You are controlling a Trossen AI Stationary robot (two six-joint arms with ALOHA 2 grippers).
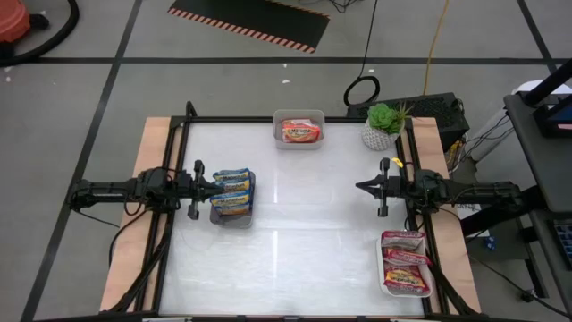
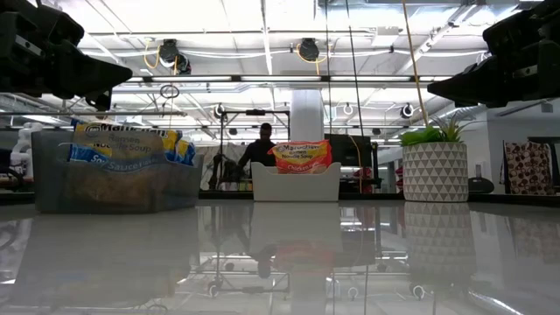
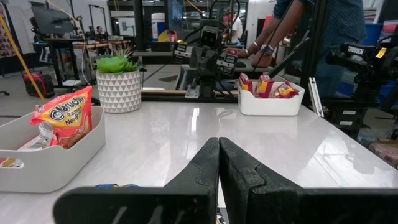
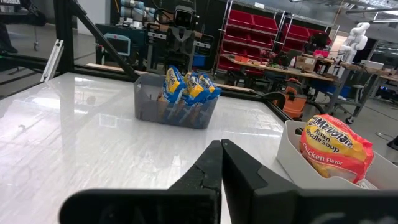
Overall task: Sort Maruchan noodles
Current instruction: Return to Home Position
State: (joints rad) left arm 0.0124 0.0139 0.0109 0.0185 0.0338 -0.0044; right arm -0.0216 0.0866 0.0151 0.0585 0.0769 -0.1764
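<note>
Both jaws closed; noodles point(image 1: 232, 190) in trays point(image 1: 298, 145)

Potted plant point(image 1: 385, 125), grey bin point(image 1: 231, 221), white tray point(image 2: 296, 185)

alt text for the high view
Sorted on a white table: blue noodle packs in a dark bin at left, an orange pack in a white tray at the far edge, maroon packs in another tray at right. The left end effector and right end effector face each other, shut.

Orange pkt point(image 3: 62, 115) in tray point(image 3: 59, 163), prob leaning
</note>
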